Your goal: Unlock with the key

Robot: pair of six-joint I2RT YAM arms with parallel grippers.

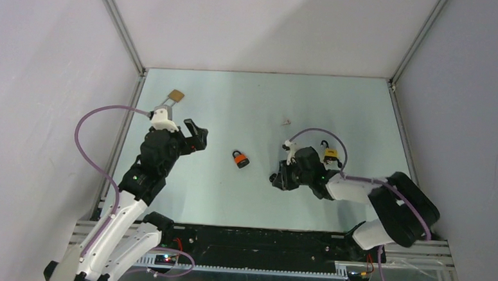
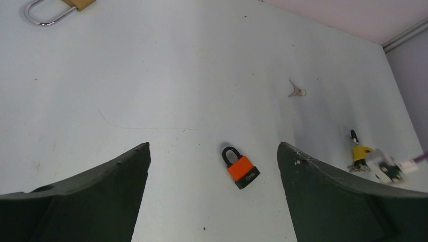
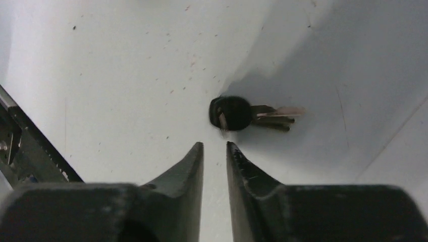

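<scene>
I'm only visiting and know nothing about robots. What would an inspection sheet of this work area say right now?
Surface: pale blue-green tabletop, a few specks and a faint scratch.
Job's things: bunch of black-headed metal keys, lying just beyond the right end effector's tips, not held; orange padlock with black shackle, lying mid-table between the arms.
Clutter: brass padlock with silver shackle, far left; yellow padlock, beside the right arm; small loose silver key.
Grippers: left end effector wide open, empty; right end effector slightly parted, empty.
Cables: purple cable looping at each arm.
Surroundings: plain white walls with metal corner rails.
</scene>
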